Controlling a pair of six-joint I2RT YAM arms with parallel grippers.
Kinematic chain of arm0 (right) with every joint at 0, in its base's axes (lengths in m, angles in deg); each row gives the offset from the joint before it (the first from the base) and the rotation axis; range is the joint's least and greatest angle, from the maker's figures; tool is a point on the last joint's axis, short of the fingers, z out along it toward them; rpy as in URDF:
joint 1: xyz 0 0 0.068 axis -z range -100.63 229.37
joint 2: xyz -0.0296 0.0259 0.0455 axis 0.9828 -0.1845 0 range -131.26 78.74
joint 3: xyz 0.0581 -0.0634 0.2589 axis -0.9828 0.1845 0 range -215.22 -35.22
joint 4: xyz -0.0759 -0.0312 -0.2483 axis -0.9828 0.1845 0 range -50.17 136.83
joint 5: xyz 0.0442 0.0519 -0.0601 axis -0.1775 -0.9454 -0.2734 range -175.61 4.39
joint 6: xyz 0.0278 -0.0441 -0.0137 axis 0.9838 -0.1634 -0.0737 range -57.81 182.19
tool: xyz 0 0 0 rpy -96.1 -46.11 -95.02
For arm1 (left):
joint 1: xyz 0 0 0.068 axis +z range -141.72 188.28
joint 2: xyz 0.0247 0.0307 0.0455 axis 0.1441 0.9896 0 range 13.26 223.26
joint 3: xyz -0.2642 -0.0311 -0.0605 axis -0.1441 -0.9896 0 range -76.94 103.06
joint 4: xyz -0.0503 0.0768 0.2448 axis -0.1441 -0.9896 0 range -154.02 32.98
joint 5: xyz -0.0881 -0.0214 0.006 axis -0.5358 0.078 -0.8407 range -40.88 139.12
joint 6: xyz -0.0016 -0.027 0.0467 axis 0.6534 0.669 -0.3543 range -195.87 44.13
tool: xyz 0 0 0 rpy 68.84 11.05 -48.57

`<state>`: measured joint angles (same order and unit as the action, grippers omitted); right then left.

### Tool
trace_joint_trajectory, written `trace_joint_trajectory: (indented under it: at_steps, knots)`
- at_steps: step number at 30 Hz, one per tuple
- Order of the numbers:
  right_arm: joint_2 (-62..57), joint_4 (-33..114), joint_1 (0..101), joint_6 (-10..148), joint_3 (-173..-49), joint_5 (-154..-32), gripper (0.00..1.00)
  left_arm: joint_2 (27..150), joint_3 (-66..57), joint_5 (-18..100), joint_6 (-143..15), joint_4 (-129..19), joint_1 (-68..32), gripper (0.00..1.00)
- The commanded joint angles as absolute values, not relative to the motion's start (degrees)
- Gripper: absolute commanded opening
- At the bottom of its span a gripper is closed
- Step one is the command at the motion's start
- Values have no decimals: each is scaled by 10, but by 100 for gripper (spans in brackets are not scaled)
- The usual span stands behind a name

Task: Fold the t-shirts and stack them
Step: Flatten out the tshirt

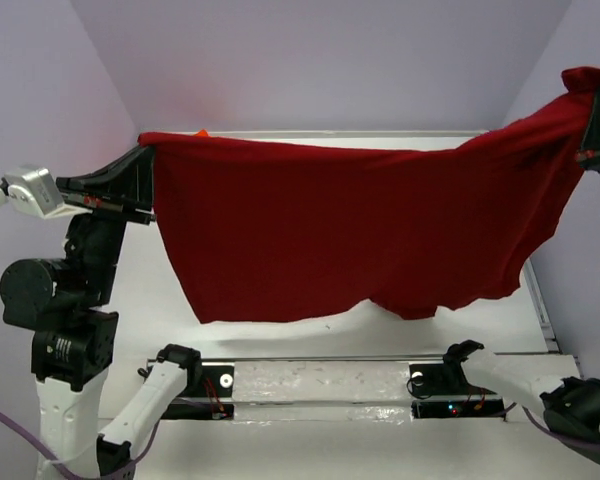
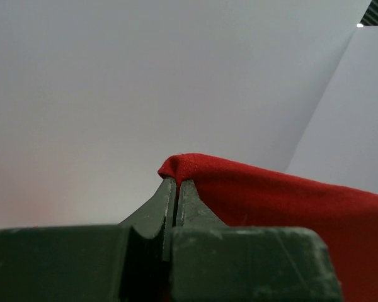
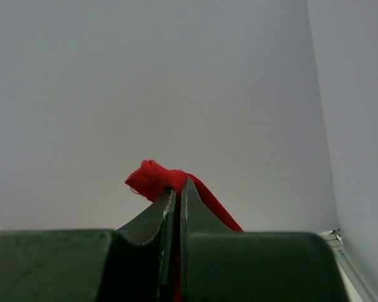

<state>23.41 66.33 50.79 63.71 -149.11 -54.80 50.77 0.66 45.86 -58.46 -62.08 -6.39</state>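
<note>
Early stage, by the look of it: nothing folded, nothing stacked. At left, left gripper [image 2: 176, 184] pinched tight on one top corner of a dark crimson soft cloth t-shirt [image 1: 330, 230]. Hangs stretched wide above the white table [image 1: 160, 300], hem loose. At right, right gripper [image 3: 177, 189] clamped on the opposite corner, higher up. Count: one crimson shirt, two grippers, one tiny orange scrap [image 1: 201, 132] behind the top edge, perhaps the second shirt.

Pale lavender walls [image 1: 330, 60] on 3 sides; white tabletop [image 1: 150, 300] below; soft, even light.
</note>
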Motion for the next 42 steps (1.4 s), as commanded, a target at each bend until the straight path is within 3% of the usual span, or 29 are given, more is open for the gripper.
trace_joint_trajectory:
  at_steps: [1,7,13,16,24,34,38,42]
  knots:
    - [116,630,508,593,-1504,-479,0,599,20,510,-577,-575,-63,0]
    - [-36,520,564,620,-1438,-488,0,734,-32,518,-568,-480,-38,0]
    - [-181,541,613,665,-1505,-559,0,824,-41,538,-608,-438,-6,0]
    - [-192,551,613,655,-1539,-562,0,831,-20,550,-636,-449,-2,0]
    - [-84,538,613,653,-1480,-595,0,743,2,529,-629,-487,-1,0]
    - [222,578,613,703,-1294,-647,0,533,-57,454,-594,-556,-2,0]
    - [305,650,613,738,-1308,-677,0,480,-64,435,-568,-569,-5,0]
    - [301,685,613,739,-1358,-681,0,475,-52,416,-541,-569,-5,0]
